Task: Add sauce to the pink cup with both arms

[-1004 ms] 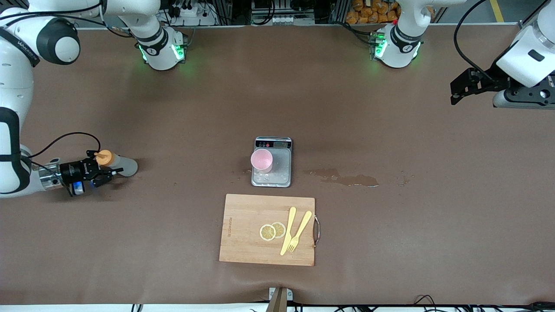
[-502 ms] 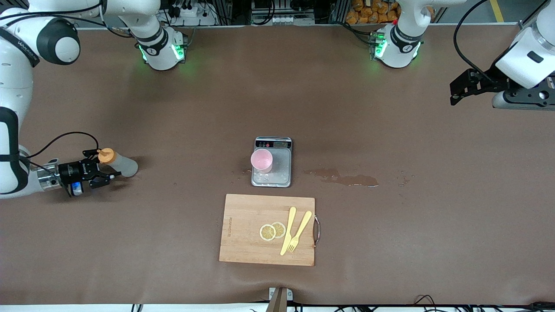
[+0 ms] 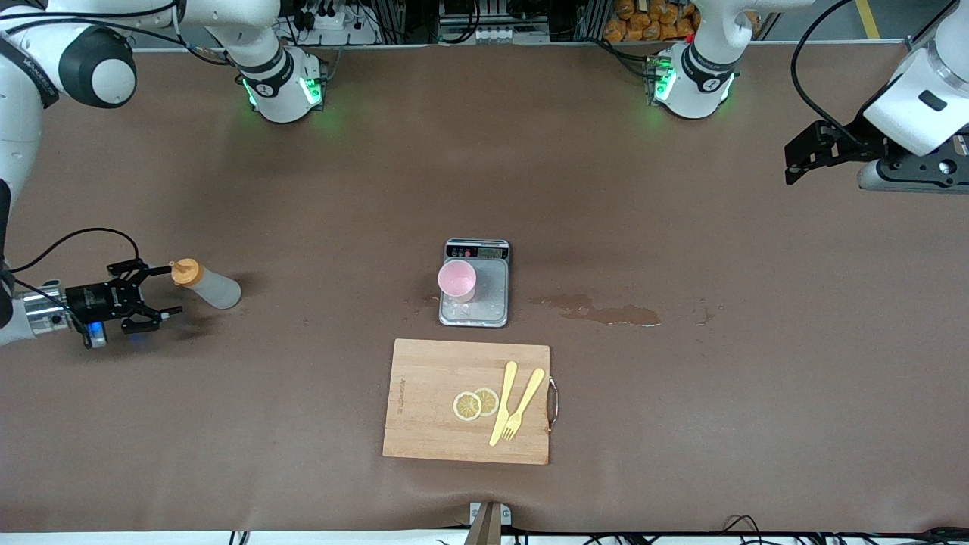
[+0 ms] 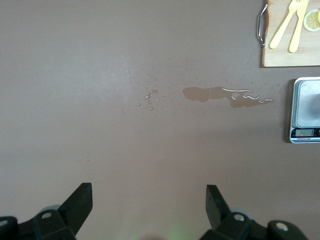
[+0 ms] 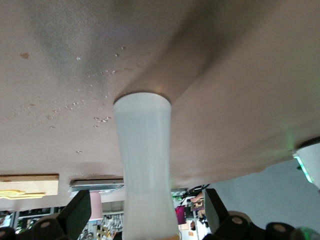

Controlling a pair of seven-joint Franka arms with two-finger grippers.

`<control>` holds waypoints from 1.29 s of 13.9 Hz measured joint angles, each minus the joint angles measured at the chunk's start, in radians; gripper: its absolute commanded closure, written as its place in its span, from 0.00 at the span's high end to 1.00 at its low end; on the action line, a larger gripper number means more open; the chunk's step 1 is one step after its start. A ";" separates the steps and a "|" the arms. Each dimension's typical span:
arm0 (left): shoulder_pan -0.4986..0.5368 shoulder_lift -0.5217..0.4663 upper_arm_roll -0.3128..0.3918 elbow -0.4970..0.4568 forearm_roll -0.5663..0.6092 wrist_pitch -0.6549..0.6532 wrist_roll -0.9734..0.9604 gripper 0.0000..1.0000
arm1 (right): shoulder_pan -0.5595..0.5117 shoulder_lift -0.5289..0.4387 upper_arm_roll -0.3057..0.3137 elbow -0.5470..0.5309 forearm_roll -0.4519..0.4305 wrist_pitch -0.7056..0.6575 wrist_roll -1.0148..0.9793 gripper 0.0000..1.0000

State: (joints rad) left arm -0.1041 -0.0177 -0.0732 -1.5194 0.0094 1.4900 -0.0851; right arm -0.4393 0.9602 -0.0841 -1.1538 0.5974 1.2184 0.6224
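The sauce (image 3: 206,286), a translucent bottle with an orange cap, stands on the brown table near the right arm's end. My right gripper (image 3: 160,288) is open just beside it, low over the table, touching nothing. In the right wrist view the sauce (image 5: 145,165) rises in the wide gap of the right gripper (image 5: 147,200), clear of both fingers. The pink cup (image 3: 457,280) stands on a steel scale (image 3: 490,291) at mid-table. My left gripper (image 3: 789,163) waits open and empty, high over the left arm's end; the left wrist view shows the left gripper (image 4: 148,190) with bare table below.
A brown wet stain (image 3: 606,312) lies beside the scale toward the left arm's end. A wooden cutting board (image 3: 424,401) nearer the front camera carries two lemon slices (image 3: 475,403), a yellow fork (image 3: 522,405) and a yellow knife (image 3: 503,403).
My right gripper opened, let go of the sauce and drew back from it toward the right arm's end of the table. The bottle stays standing. The left arm barely moved.
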 measured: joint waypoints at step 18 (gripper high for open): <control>-0.002 0.002 -0.002 -0.001 0.000 -0.001 0.000 1.00 | 0.327 -0.422 0.026 0.145 -0.446 -0.156 -0.397 1.00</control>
State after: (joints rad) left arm -0.1061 -0.0161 -0.0756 -1.5202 0.0094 1.4892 -0.0851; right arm -0.1126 0.5385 -0.0585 -1.0085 0.1517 1.0622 0.2251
